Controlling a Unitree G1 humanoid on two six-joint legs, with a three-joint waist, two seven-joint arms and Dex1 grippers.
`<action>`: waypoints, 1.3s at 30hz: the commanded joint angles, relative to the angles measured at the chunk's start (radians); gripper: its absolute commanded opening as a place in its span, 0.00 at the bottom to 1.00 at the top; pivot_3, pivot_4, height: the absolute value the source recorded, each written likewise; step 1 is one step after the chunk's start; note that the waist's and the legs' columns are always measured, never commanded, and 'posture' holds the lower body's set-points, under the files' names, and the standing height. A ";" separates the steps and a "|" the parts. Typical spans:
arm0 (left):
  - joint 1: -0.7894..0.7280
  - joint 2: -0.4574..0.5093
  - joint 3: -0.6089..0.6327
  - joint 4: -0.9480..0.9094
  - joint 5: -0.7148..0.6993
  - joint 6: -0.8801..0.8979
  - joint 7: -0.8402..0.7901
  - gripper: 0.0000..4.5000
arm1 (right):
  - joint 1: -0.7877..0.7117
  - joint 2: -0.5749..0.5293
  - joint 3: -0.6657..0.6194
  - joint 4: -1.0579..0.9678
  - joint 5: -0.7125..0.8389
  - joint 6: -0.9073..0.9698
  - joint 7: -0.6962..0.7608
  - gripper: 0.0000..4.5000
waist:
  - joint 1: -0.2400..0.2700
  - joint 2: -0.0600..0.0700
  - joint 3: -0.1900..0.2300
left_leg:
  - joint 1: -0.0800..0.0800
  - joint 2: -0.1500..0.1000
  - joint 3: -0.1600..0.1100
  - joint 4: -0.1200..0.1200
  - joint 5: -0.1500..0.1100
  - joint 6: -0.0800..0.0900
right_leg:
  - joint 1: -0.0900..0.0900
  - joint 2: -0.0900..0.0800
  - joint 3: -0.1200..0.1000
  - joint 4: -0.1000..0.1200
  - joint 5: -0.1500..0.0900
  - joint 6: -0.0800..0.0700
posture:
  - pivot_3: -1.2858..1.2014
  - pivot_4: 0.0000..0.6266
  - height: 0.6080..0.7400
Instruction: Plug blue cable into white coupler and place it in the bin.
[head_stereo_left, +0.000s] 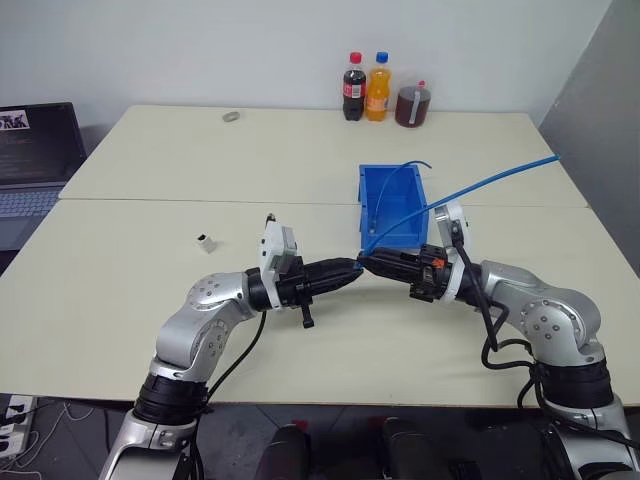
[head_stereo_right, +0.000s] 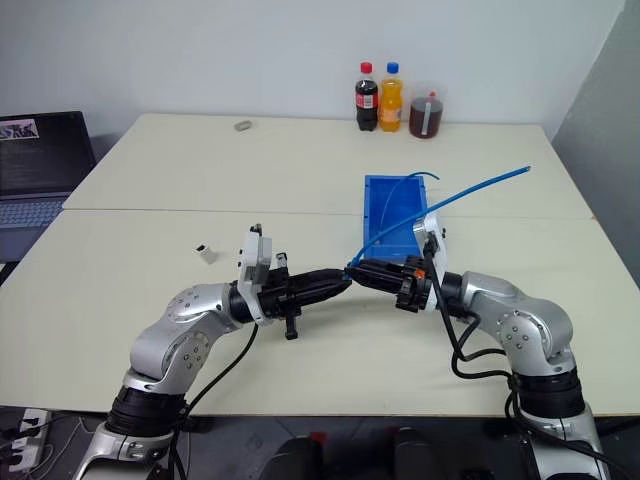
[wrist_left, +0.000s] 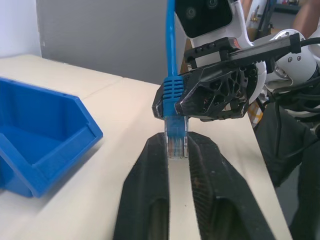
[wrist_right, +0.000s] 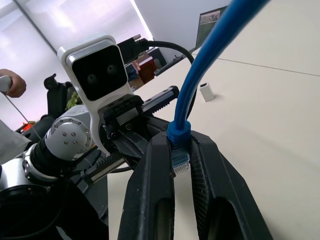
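Broadly, two pale, smooth-topped desk (head_stereo_left: 200, 290) slabs butt together along one seam, and the bin (head_stereo_left: 392, 205) serves as landmark: one bright-blue, hard plastic rectangular box, open-topped, standing across the seam.

One laptop (head_stereo_left: 35, 160) sits far left of the bin. Beyond the bin stand two bottles, one dark cola (head_stereo_left: 354, 88) and one orange (head_stereo_left: 378, 88), plus one clear cup (head_stereo_left: 413, 105) of dark drink.

Just in front of the bin two tools meet tip to tip. The right tool (head_stereo_left: 372, 262) is clenched on the blue cable (head_stereo_left: 490, 180), a thin glossy cord arcing up to the right of the bin. Its ribbed boot sits between the right tool's fingers, and its clear plug (wrist_left: 176, 140) is at the left tool's (head_stereo_left: 350, 270) slightly parted, ridged black fingertips (wrist_left: 150, 190).

One white coupler (head_stereo_left: 206, 243), a tiny boxy block, lies on the desk well left of the bin.
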 joint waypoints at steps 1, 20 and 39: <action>-0.005 0.015 0.013 0.009 0.027 0.005 0.029 0.38 | -0.008 0.003 -0.010 -0.072 0.048 -0.008 0.025 0.03 | -0.001 0.000 0.000 | 0.000 0.000 0.000 0.000 0.000 0.000 | 0.000 0.000 0.000 0.000 -0.001 0.001 | 0.52 0.24 1.00; 0.028 0.047 0.274 0.218 0.288 -0.262 0.447 0.51 | -0.117 -0.006 0.011 -0.040 -0.059 -0.092 -0.015 0.03 | -0.001 0.000 0.000 | 0.000 0.001 0.000 -0.001 0.000 0.000 | -0.001 -0.001 0.000 -0.002 0.002 -0.003 | 0.52 0.24 1.00; 0.209 -0.150 0.301 0.039 0.431 -0.296 0.816 0.82 | -0.173 0.035 0.136 0.027 -0.130 -0.123 0.101 0.03 | 0.006 0.000 0.001 | -0.002 -0.001 -0.002 -0.002 0.000 -0.001 | -0.001 -0.002 -0.002 -0.002 0.002 -0.003 | 0.52 0.24 1.00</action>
